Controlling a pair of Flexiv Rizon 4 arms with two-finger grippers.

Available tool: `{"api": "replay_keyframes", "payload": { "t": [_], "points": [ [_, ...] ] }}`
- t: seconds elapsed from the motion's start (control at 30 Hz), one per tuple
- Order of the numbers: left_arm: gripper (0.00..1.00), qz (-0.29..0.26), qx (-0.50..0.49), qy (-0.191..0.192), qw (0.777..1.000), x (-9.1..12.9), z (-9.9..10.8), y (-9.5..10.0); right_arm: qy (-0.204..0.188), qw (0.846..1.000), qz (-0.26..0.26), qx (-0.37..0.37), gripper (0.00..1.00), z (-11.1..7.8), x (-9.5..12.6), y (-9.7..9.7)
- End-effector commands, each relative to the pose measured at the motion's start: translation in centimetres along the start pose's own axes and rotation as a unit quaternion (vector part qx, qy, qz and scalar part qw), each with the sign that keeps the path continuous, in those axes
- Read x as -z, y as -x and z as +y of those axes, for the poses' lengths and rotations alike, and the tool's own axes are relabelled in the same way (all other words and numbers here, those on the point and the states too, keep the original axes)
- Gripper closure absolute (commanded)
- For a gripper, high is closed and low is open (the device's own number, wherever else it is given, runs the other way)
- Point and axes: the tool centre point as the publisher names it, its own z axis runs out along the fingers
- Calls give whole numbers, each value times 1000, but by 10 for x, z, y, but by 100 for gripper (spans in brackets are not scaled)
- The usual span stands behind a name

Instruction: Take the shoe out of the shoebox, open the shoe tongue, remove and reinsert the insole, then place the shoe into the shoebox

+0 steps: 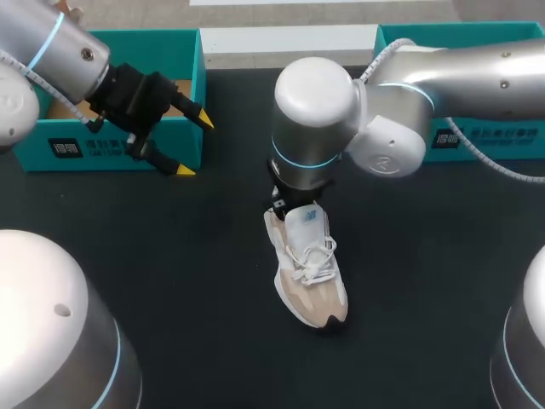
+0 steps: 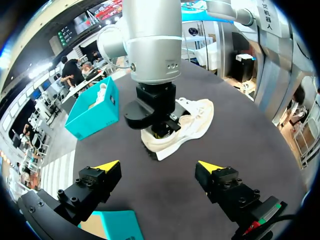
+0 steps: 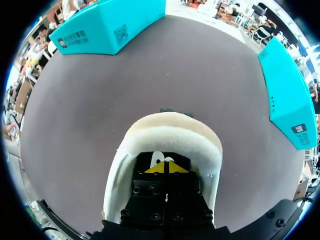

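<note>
A white and beige shoe [image 1: 313, 281] lies on the dark table, toe toward me, laces tied. My right arm reaches in over the middle, and its gripper [image 1: 288, 209] points down into the shoe's heel opening. In the right wrist view the gripper [image 3: 165, 168] is shut, its yellow tips together inside the padded collar of the shoe [image 3: 170, 134]. A small white piece shows just ahead of the tips; I cannot tell if it is pinched. My left gripper [image 1: 194, 145] hangs open by the left shoebox [image 1: 111, 149], holding nothing. From the left wrist, that gripper [image 2: 159, 167] faces the shoe [image 2: 197, 117].
A second teal shoebox [image 1: 485, 136] stands at the back right. The box seen ahead of the left gripper [image 2: 92, 112] holds another shoe. A teal box corner [image 2: 112, 222] lies under the left gripper. Two boxes [image 3: 110, 25] [image 3: 290, 95] flank the table beyond the shoe.
</note>
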Motion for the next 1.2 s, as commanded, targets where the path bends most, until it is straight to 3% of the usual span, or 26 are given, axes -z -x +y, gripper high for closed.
{"api": "replay_keyframes", "payload": {
  "t": [0.03,0.27,0.33,0.47,0.5,0.57,0.6,0.73,0.77,0.8,1.2],
  "points": [
    [0,1,0,1,1000,1,0,0,-19,1000,-2,5,100,2,-9,-5],
    [0,1,0,1,1000,1,0,0,-52,999,-1,5,100,-2,35,0],
    [0,1,0,1,1000,1,0,0,-81,997,14,13,100,-5,48,-2],
    [0,1,0,1,1000,1,0,0,-114,993,30,9,100,-18,60,1],
    [0,1,0,1,1000,1,0,0,-145,989,36,19,100,-24,63,1],
    [0,1,0,1,1000,1,0,0,-149,988,35,11,100,-30,67,2],
    [0,1,0,1,1000,1,0,0,-175,984,38,16,100,-35,71,1],
    [0,1,0,1,1000,1,0,0,-200,979,46,6,100,-49,72,0],
    [0,1,0,1,1000,1,0,0,-192,980,51,0,72,-50,70,-1],
    [0,1,0,1,1000,1,0,0,-202,978,53,3,0,-54,66,0],
    [0,1,0,1,1000,1,0,0,-187,980,72,-4,0,-42,62,-17]
  ]
}}
